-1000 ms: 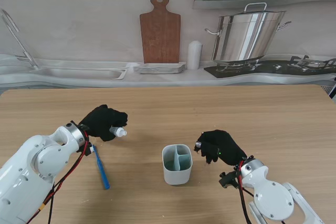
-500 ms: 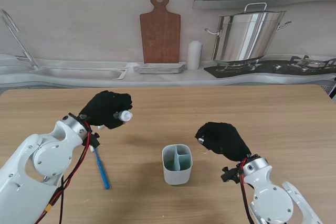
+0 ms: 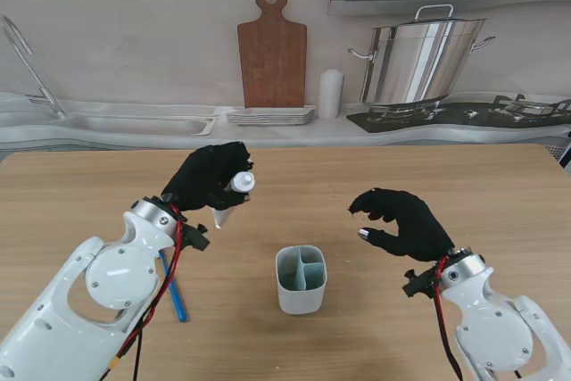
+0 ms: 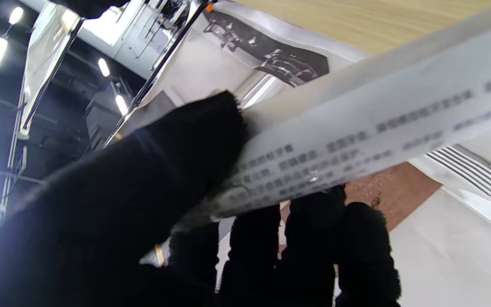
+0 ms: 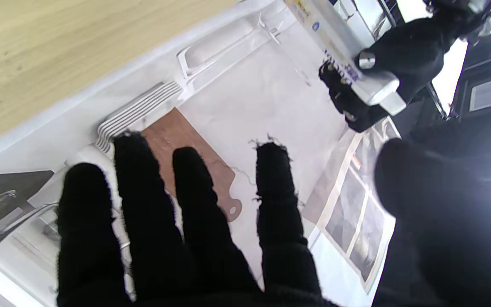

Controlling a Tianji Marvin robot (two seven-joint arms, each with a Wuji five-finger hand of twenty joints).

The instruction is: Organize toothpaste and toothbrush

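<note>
- Two robot hands hang over the wooden counter (image 3: 500,194). The left robot hand (image 3: 211,178) is clamped on the toothpaste tube (image 3: 234,195), lifted off the counter with the white cap uppermost and the flat tail pointing down.
- Seen from the stand, the divided holder cup (image 3: 301,279) stands near the middle of the counter. The left robot hand is at about 10 o'clock from it, and the right robot hand (image 3: 400,221) at about 2 o'clock.
- Fingers of the right robot hand are spread apart and hold nothing; they hang clear of the cup.
- Toothbrush: the blue toothbrush (image 3: 174,288) lies flat on the counter at 9 o'clock from the cup, well apart from it and partly hidden under the left forearm.
- Bare wood runs from the cup out to the far and right edges of the counter; the space between the two robot hands is clear above the cup.
- The left wrist view shows the printed text along the tube (image 4: 356,136), with the thumb on one face and the fingers (image 4: 313,238) curled under the other.
- Only the right wrist view shows the spread fingers (image 5: 194,200) from behind, and the other robot hand (image 5: 403,55) holding the tube (image 5: 352,64) beyond them.
</note>
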